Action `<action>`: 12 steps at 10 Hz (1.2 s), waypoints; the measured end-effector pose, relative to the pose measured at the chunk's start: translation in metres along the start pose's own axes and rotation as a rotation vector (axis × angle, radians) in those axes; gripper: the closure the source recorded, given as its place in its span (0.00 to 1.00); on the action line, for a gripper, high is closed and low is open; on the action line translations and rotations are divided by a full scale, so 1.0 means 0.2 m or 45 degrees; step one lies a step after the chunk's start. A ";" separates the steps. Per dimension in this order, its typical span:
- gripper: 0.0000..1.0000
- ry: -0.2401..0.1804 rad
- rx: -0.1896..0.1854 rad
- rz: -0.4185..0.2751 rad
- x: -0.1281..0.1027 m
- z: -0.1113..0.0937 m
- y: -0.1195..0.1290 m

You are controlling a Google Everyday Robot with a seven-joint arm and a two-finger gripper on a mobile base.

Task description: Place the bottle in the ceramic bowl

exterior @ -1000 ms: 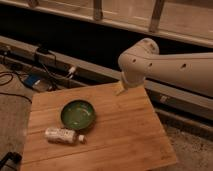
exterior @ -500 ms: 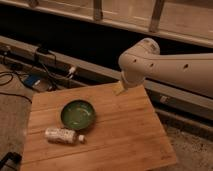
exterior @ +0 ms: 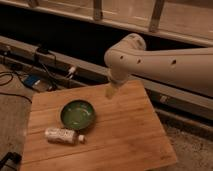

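The small whitish bottle [exterior: 64, 135] lies on its side on the wooden table [exterior: 125, 137], cap pointing right, just in front of the green ceramic bowl [exterior: 78, 115]. The bowl stands empty at the table's left-middle. My gripper [exterior: 111, 91] hangs from the white arm [exterior: 160, 62] above the table's far edge, up and to the right of the bowl. It is open and holds nothing, well apart from the bottle.
Cables and a blue device [exterior: 31, 80] lie on the floor left of the table. A dark ledge with a rail [exterior: 60, 57] runs behind the table. The right half of the tabletop is bare wood.
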 end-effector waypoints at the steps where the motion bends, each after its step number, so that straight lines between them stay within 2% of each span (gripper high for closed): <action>1: 0.20 -0.014 -0.015 -0.130 -0.07 -0.01 0.05; 3: 0.20 -0.025 -0.023 -0.229 -0.11 -0.02 0.09; 7: 0.20 -0.018 -0.018 -0.251 -0.11 -0.04 0.08; 9: 0.20 -0.019 -0.025 -0.376 -0.23 -0.03 0.15; 12: 0.20 -0.024 -0.058 -0.608 -0.56 0.02 0.38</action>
